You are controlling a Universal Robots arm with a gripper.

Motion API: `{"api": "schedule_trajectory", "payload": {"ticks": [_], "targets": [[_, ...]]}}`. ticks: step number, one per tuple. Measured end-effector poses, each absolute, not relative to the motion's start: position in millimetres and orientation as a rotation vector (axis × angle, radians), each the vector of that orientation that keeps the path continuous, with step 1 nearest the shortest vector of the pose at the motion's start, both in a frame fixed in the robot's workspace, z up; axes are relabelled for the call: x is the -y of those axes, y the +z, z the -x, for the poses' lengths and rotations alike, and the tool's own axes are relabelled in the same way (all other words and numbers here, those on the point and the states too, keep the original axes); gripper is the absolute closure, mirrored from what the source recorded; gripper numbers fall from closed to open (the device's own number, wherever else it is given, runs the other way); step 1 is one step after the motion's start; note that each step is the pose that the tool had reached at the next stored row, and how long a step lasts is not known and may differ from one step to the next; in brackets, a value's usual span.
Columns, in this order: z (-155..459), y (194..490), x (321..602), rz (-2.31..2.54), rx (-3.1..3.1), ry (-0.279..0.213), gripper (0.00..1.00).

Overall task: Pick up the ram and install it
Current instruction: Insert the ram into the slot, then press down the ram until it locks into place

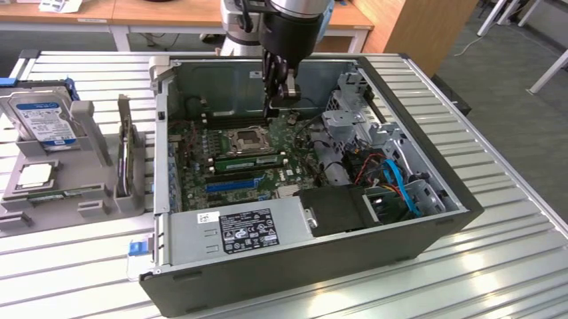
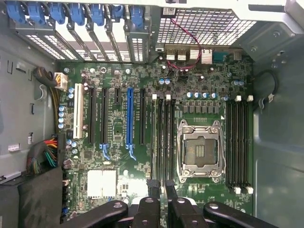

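Over the open computer case (image 1: 266, 272), which lies on a slatted metal table (image 1: 506, 266), the gripper (image 1: 282, 94) hangs above the motherboard, near the empty CPU socket (image 1: 249, 139). In the wrist view the gripper (image 2: 161, 185) has its two dark fingertips (image 2: 153, 184) narrowly spread, and bare board shows in the gap, so it pinches nothing.

The ram (image 1: 251, 161) is a green stick lying in the memory slots just beside the CPU socket, between the socket and the blue expansion slot (image 1: 235, 185). It sits apart from the gripper and lower down. From the wrist camera those memory slots (image 2: 164, 137) run between the blue expansion slot (image 2: 129, 118) and the CPU socket (image 2: 200, 149). The stick is seen edge-on there, and I cannot tell whether it is fully seated.

Off to the exterior view's left, a grey parts tray (image 1: 89, 199) holds a hard drive (image 1: 42, 119) standing upright and a square processor chip (image 1: 34, 176) lying flat. The power supply (image 1: 249, 226) fills the case's near corner.
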State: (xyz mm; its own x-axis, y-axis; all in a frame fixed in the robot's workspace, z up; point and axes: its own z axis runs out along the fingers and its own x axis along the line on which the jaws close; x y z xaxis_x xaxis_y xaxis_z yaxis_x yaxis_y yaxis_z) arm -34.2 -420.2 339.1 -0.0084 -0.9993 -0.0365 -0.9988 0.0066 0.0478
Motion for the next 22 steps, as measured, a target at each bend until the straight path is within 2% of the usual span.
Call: {"api": "schedule_trajectory", "payload": {"ticks": [17, 18, 19, 22], "targets": [[34.3, 339.2, 420.2, -2.207, 2.223, -0.093, 0.82], [34.3, 339.2, 420.2, -2.207, 2.223, -0.093, 0.83], [34.2, 339.2, 420.2, -2.207, 2.223, -0.093, 0.89], [34.3, 339.2, 420.2, -2.207, 2.223, -0.093, 0.90]]}}
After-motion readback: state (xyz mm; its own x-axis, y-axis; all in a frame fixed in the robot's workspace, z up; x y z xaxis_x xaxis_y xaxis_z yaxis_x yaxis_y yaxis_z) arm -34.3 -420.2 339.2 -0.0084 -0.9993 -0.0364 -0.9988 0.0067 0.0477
